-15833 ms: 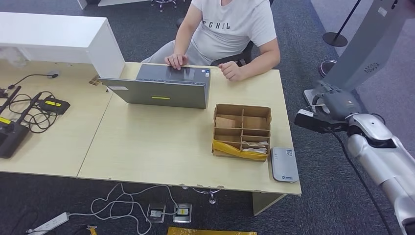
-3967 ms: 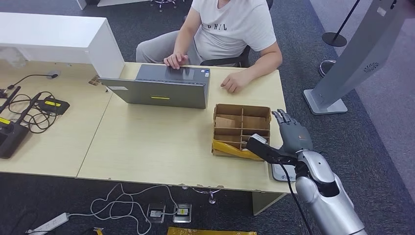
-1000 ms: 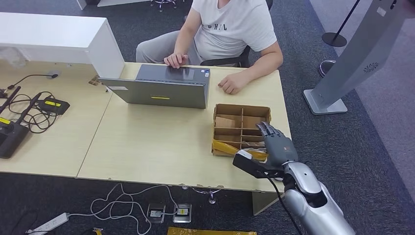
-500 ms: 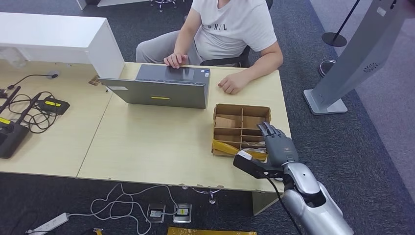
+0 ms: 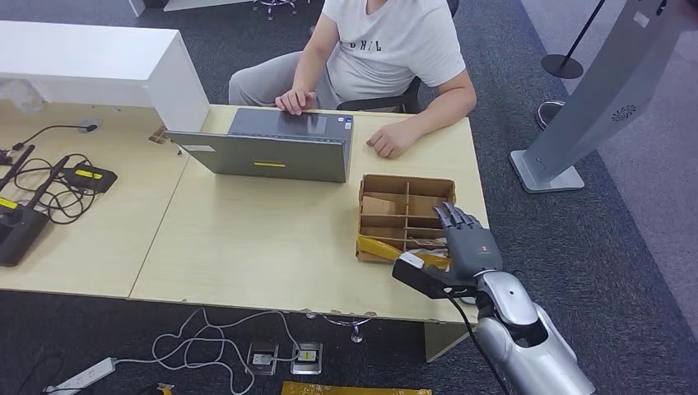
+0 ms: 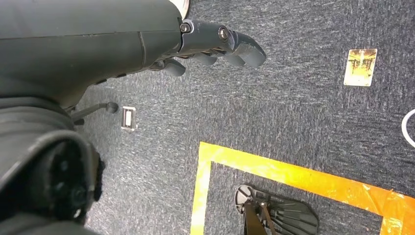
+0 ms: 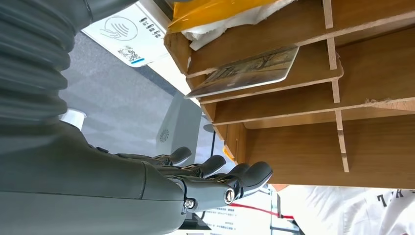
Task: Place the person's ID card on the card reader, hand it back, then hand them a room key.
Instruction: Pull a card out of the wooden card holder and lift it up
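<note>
— Right hand (image 5: 467,239) first: what is it doing?

— It hangs over the 4 o'clock corner of the box (image 5: 403,206), fingers straight and apart, nothing in them. Four seconds ago it hovered further toward 3 o'clock, off the box and above the reader; in the last half second it has barely moved.

— And the rest, big to small?

— Table (image 5: 272,239), with the person (image 5: 387,49) seated at 12 o'clock, one hand on the laptop (image 5: 272,152) and the other resting on the table, neither visibly holding anything. The box sits toward the table's 3 o'clock edge. The wrist view shows the reader (image 7: 122,29) just beside the box, and a picture-printed card (image 7: 244,71) standing tilted in one compartment.

— The ID card?

— I can't find it. Nothing shows on the visible part of the reader.

— So what does the shift mean?

— My guess is the reader steps are finished and this is the reach for a room key, likely that card. It isn't touched yet.

— Left hand (image 6: 147,44)?

— Hanging over the floor, loosely open and empty.
</note>
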